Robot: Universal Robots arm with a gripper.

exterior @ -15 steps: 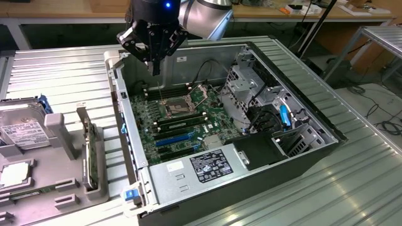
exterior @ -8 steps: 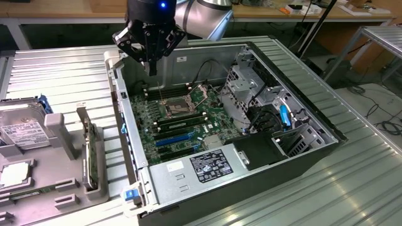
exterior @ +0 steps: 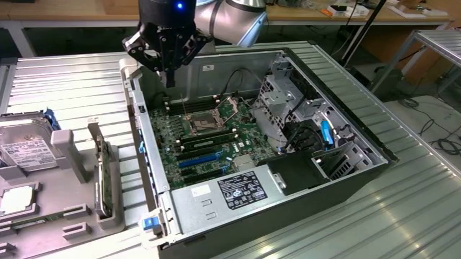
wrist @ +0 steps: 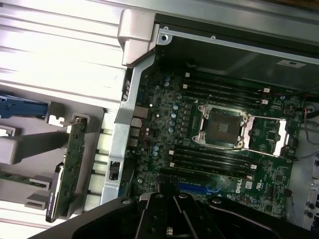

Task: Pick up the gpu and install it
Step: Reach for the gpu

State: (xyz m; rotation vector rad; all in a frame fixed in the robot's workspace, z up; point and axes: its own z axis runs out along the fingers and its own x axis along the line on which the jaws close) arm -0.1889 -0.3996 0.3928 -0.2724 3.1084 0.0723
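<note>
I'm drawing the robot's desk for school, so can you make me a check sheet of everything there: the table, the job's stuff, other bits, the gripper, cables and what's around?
Surface: ribbed metal table, carrying an open computer case and a grey holder.
Job's things: gpu standing on edge in the grey holder, untouched; motherboard lying in the case.
Clutter: hard drive in the holder.
Gripper: gripper shut, empty, hovering above the case's corner on the exterior view's left.
Cables: black cables inside the case; floor cables beyond the table.
Surroundings: wooden bench behind the table.
</note>
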